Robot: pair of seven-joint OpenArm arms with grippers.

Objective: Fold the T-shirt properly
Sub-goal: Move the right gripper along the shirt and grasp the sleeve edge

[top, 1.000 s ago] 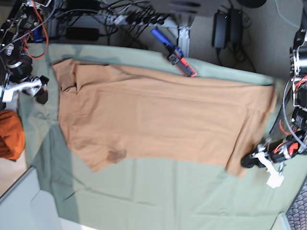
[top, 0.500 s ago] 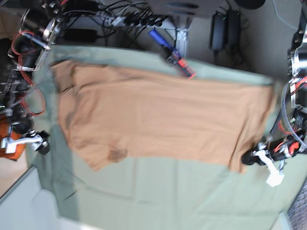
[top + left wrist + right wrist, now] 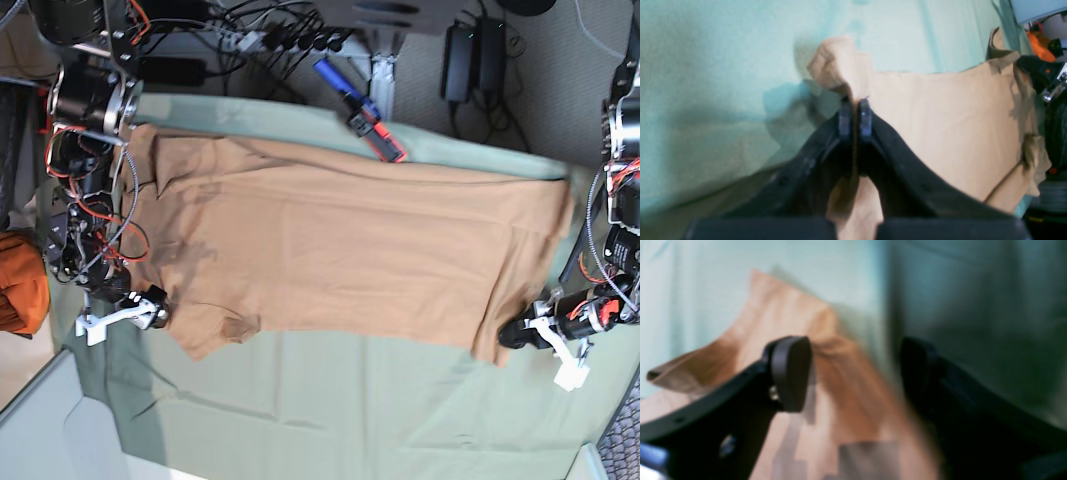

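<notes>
Between the spread right fingers (image 3: 790,373) lies the T-shirt (image 3: 340,250) sleeve edge, with bare green cloth (image 3: 330,400) beyond them. The left fingers (image 3: 865,113) are pinched on a shirt corner, open green cloth to one side. Far from both, a blue-red tool (image 3: 362,122) lies at the worktop's back edge.

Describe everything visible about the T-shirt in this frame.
The T-shirt is plain tan, soft cotton by its look, spread mostly flat and lightly wrinkled across the green cloth. A short sleeve shows at one end. The left end effector is shut on its corner fabric; the right end effector, open, hangs over the sleeve end.
</notes>
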